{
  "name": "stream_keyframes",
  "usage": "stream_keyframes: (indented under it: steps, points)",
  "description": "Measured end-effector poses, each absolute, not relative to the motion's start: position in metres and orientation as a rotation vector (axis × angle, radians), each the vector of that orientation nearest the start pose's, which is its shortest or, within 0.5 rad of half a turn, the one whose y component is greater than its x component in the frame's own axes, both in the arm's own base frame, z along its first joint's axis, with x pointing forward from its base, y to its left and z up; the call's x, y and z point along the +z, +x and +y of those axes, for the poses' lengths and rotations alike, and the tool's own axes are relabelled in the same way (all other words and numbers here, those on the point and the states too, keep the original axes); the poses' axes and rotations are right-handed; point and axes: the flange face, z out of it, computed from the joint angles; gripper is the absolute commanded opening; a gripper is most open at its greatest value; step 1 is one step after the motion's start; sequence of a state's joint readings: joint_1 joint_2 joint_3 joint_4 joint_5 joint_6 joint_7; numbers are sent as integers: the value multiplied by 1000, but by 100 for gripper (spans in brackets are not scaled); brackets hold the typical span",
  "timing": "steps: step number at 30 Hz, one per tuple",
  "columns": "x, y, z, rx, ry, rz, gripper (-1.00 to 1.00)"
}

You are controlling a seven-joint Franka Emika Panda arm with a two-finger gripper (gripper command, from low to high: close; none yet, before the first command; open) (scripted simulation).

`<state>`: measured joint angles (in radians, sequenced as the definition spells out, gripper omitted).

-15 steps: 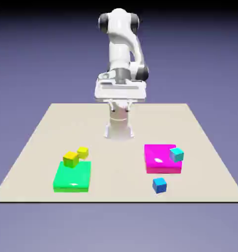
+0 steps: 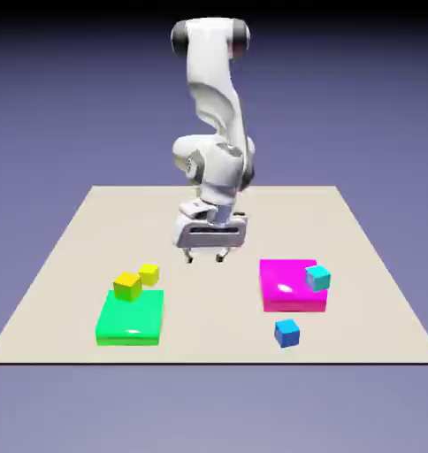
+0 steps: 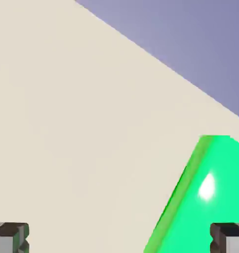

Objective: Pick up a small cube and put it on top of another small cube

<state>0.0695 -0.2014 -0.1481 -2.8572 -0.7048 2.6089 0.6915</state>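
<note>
A blue-violet backdrop (image 2: 385, 106) darkens toward the top.

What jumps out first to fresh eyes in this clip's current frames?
Most likely the white arm, reaching down over the table's middle with its open claw. Next come the glossy slabs in the exterior view: green on the left, magenta on the right, with small bright cubes nearby.

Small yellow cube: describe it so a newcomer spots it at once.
Find the green slab at the exterior view's left. On and just behind its far edge, toward the robot, sit two yellowish cubes. The small cube is the farther one, smaller and brighter than the deeper yellow cube.
</note>
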Motion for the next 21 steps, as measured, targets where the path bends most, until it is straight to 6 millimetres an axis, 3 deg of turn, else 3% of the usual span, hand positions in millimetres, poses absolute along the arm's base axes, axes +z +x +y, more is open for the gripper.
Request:
stream_keyframes:
  steps: [7,15,16,21]
  points:
    - [178,301,-39,413,-3663,-227,0]
    - [129,245,-80,1002,-3701,-934,0]
    - [129,245,-80,1002,-3701,-934,0]
    - [92,238,-111,1005,-3707,-935,0]
